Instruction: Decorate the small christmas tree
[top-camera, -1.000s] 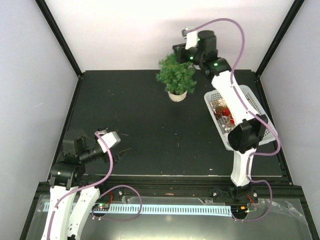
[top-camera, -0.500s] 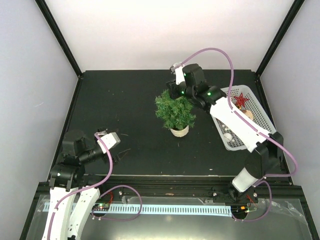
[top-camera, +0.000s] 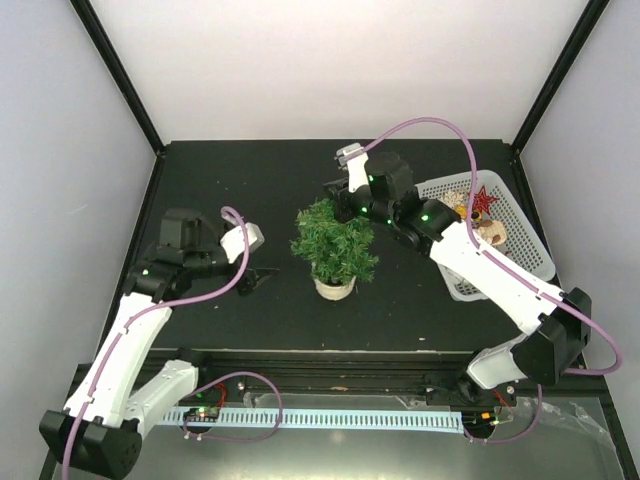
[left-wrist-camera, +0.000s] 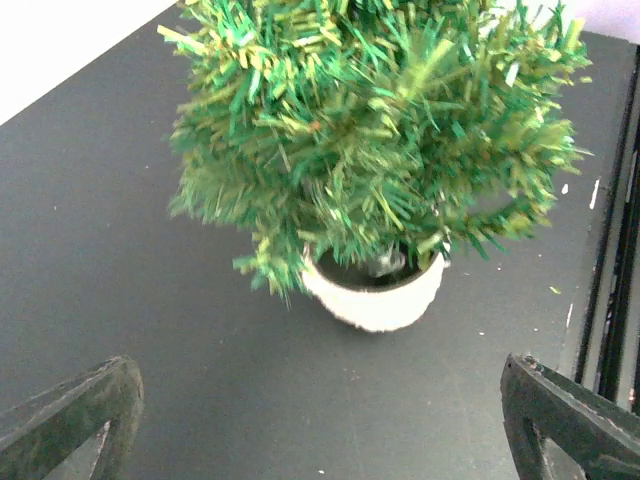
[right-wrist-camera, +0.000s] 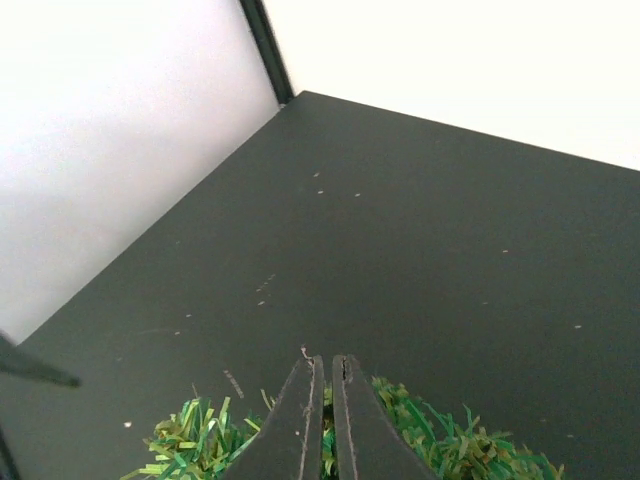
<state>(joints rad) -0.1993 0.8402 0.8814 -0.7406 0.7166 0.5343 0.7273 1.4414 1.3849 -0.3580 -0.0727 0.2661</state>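
The small christmas tree, bushy dark green in a white pot, stands at the middle of the black table. My right gripper reaches in from the back right and is shut on a top branch; in the right wrist view the fingers pinch green needles. My left gripper is open and empty, just left of the pot. In the left wrist view the tree and pot fill the frame ahead of the wide-open gripper.
A white mesh basket stands at the right. It holds a red star and other ornaments. Black frame posts run along the table's back corners, and a rail lies along the front edge.
My right gripper has dragged the tree from the back of the table forward and left. My left arm has risen and swung toward the tree.
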